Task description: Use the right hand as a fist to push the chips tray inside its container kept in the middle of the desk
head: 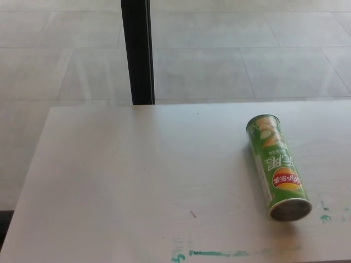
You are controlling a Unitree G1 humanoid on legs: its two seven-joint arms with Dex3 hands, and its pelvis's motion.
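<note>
Neither robot hand is in view, so their state cannot be told; the green chips can (277, 166) lies on its side at the table's (126, 181) right, probably light, smooth and prone to rolling, so a fist should press squarely on its near end.

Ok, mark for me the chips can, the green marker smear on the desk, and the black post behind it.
chips can (277, 164), head view, on its green side wall.
green marker smear (216, 253), head view, middle of the long streak.
black post (137, 52), head view, middle of its shaft.
</note>
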